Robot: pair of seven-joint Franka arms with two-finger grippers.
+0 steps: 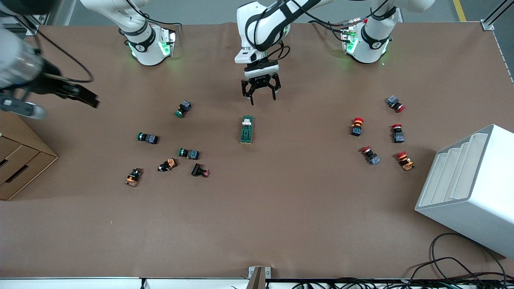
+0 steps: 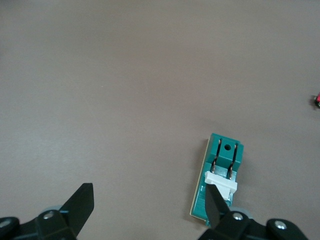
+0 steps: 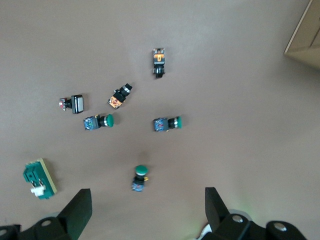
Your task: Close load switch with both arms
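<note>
Front view: the small dark-green rectangular load switch (image 1: 246, 130) with its white lever lies mid-frame on the brown table (image 1: 281, 208) — the left gripper (image 1: 260, 93) hangs just above it in the frame, wide open and empty, apparently lining up. The right gripper (image 1: 74, 93), also spread and empty, is moving at the upper left of the frame.

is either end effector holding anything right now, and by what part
Nothing is held. The left end effector hangs open over the table just above the dark-green rectangular load switch; the right end effector is open too.

High front camera, two down-facing wrist cameras
</note>
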